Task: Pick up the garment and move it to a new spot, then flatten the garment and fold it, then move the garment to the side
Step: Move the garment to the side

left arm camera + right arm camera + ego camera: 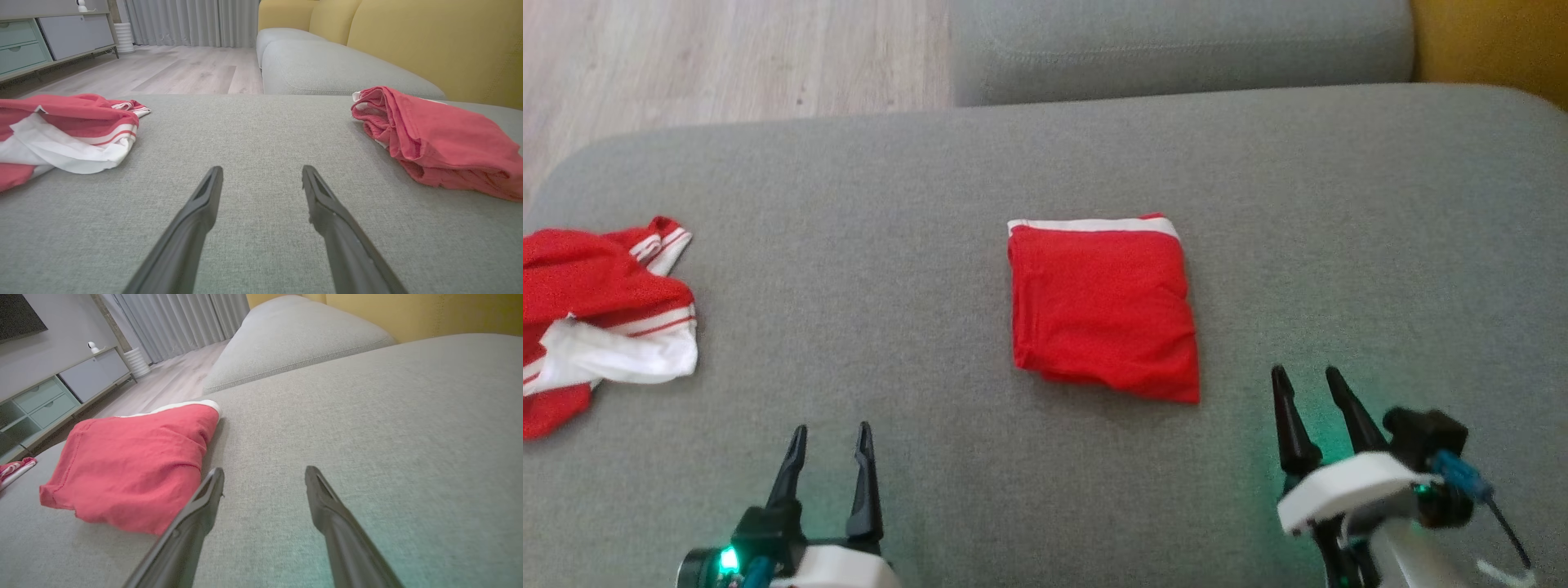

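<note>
Two claws, left claw and right claw, both spread wide and empty above a grey sofa cushion. Two red garments: one crumpled red jersey with white striped trim, well off to the left of the left claw; one folded red cloth ahead, between the claws. Probably the last step, moving the folded garment to the side. Next, likely: reaching the right claw forward to the folded red cloth.

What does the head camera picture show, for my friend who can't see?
A folded red cloth with a white edge lies in the middle of a grey cushion. A crumpled red-and-white garment sits at the left, and the robot's two pairs of jaws stand open at the bottom, holding nothing.
</note>
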